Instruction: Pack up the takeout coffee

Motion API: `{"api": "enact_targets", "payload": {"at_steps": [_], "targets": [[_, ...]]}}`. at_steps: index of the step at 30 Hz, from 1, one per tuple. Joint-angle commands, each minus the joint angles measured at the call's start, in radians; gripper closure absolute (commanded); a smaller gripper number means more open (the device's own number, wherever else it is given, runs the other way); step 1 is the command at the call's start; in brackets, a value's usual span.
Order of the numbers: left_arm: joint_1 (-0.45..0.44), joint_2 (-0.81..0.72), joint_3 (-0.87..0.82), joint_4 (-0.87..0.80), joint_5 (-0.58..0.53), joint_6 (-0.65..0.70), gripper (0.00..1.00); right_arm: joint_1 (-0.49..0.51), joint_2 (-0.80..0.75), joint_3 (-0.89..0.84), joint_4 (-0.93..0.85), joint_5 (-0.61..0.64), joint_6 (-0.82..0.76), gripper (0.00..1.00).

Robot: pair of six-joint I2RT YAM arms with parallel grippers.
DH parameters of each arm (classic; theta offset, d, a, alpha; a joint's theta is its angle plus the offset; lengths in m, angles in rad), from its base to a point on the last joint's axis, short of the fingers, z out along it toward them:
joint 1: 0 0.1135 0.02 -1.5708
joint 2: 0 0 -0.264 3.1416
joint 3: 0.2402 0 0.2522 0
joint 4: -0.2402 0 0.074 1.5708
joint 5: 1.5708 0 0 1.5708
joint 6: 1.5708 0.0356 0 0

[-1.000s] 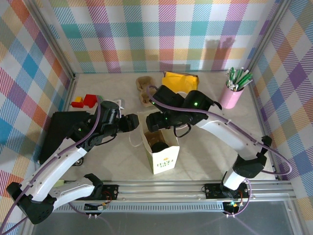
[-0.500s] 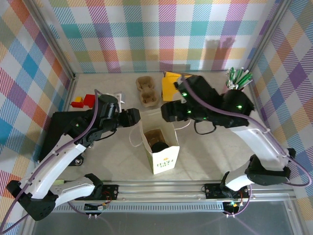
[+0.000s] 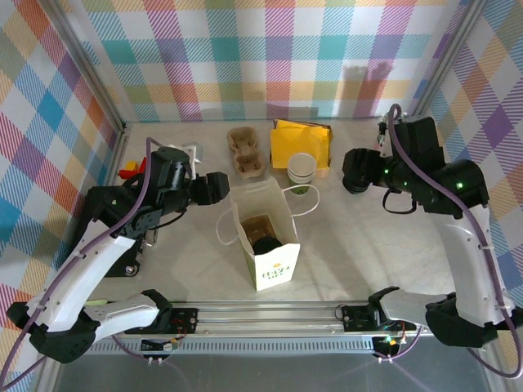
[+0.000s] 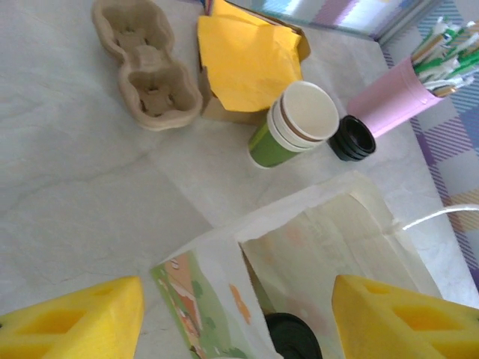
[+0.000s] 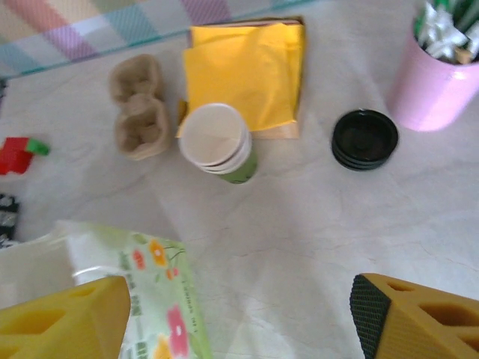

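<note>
Pale marbled tabletop point(image 3: 351, 245) lies bare to the right of the paper bag point(image 3: 276, 265) and in front of it, so we see free room there. The bag stands upright in the middle, its mouth open upward. Our left tool point(image 3: 216, 188) hovers released just beside the bag's far-left rim. Our right tool point(image 3: 354, 171) hangs well off to the right, fingers spread, grasping nothing. Inside the bag the takeout coffee point(image 3: 265, 244) stands upright, long axis vertical, black lid up.
</note>
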Motion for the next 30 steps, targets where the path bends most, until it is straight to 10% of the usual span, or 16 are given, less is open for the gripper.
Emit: {"api": "enact_targets", "payload": {"at_steps": [1, 16, 30], "targets": [[0.022, 0.002, 0.016, -0.011, -0.068, 0.028, 0.31, -0.113, -0.001, -0.063, 0.077, -0.117, -0.079, 0.22], [0.17, 0.136, 0.064, 0.14, 0.033, 0.078, 0.3, -0.535, 0.19, -0.169, 0.355, -0.233, -0.215, 0.36], [0.208, 0.242, 0.133, 0.182, 0.131, 0.137, 0.31, -0.652, 0.418, -0.123, 0.489, -0.268, -0.13, 0.44]]}}
